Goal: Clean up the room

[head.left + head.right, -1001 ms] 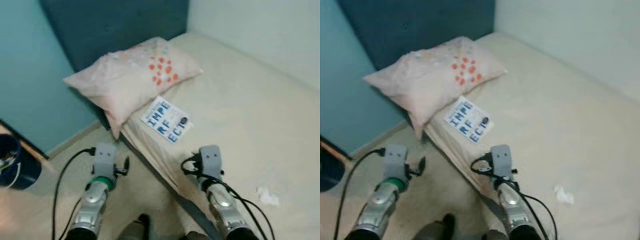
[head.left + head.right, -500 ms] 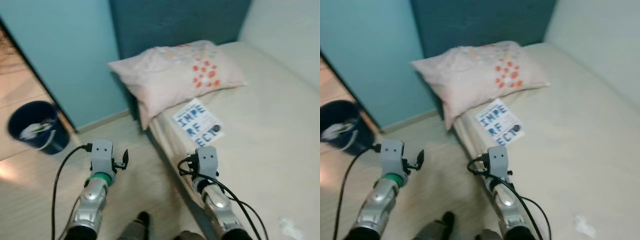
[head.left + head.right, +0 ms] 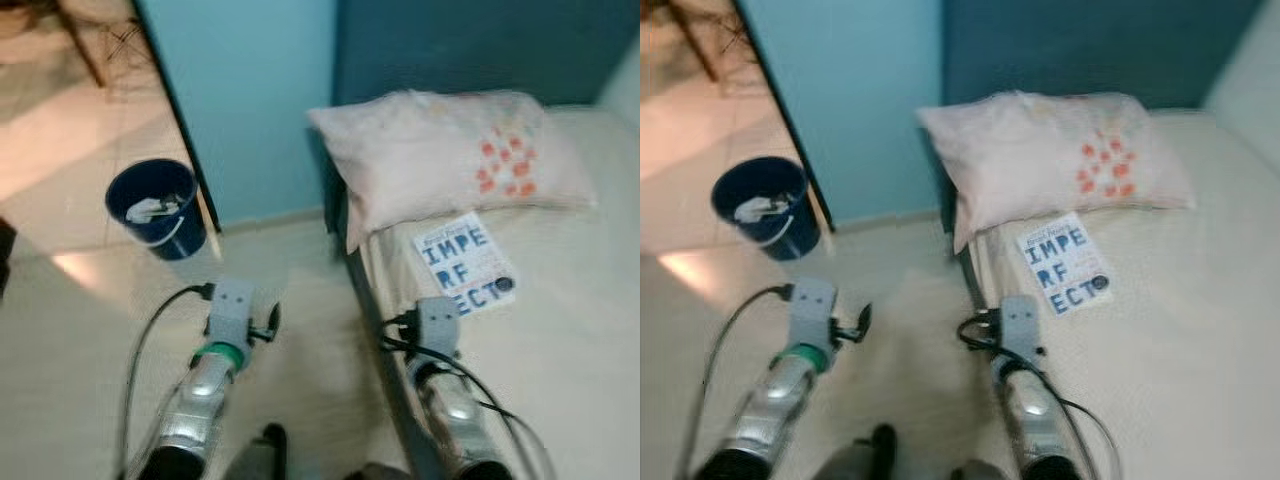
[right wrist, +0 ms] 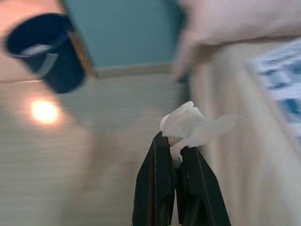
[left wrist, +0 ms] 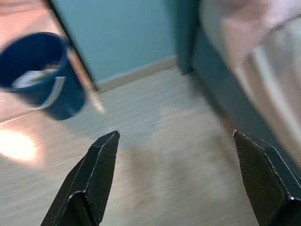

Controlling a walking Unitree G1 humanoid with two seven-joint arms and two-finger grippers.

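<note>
My right gripper (image 4: 175, 155) is pinched tight on a crumpled white tissue (image 4: 188, 125) right by the beige mattress edge (image 3: 385, 290); my left gripper (image 5: 176, 141) hangs wide open over bare pale wood floor (image 3: 90, 330). The round dark-blue plastic bin (image 3: 155, 208) sits ahead-left beside the teal wall (image 3: 250, 90), white scraps inside, open floor between.

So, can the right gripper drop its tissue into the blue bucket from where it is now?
Probably not yet. The right gripper is shut on the crumpled tissue beside the bed, while the blue bucket stands well off across open floor, by the teal wall. Nothing blocks the way; the robot likely must step closer.
</note>
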